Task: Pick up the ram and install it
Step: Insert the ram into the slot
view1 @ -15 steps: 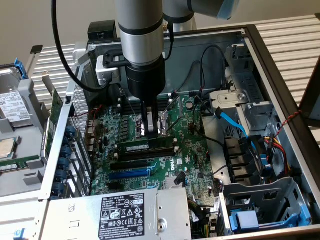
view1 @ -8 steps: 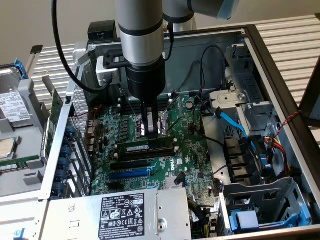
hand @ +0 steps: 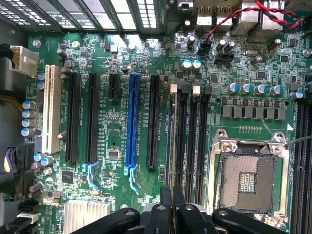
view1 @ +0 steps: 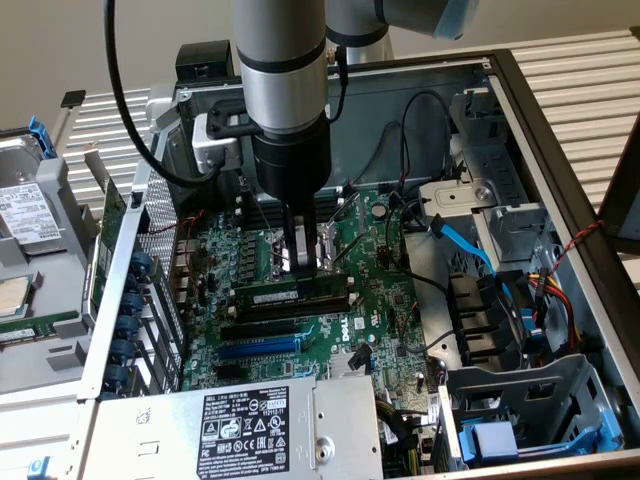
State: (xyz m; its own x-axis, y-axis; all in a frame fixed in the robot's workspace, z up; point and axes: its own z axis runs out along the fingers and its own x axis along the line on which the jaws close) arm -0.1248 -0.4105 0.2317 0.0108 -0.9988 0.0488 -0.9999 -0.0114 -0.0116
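Observation:
The ram [view1: 292, 296], a thin dark-green stick with a white sticker, lies along the black memory slots [view1: 300, 312] in the middle of the motherboard. My gripper [view1: 300, 272] comes straight down on its top edge from above. In the wrist view the ram [hand: 173, 141] shows edge-on as a thin line over the first memory slot, beside two other black slots [hand: 192, 136]. It runs in between my gripper's [hand: 172, 194] two fingertips, which stand close together, shut on it. Whether the ram is seated in the slot I cannot tell.
A blue expansion slot [hand: 131, 117] and black ones lie beside the memory slots. The open CPU socket [hand: 248, 180] sits on the other side. The power supply [view1: 250, 425], drive cages [view1: 520, 400] and loose blue and black cables [view1: 465, 245] crowd the case walls.

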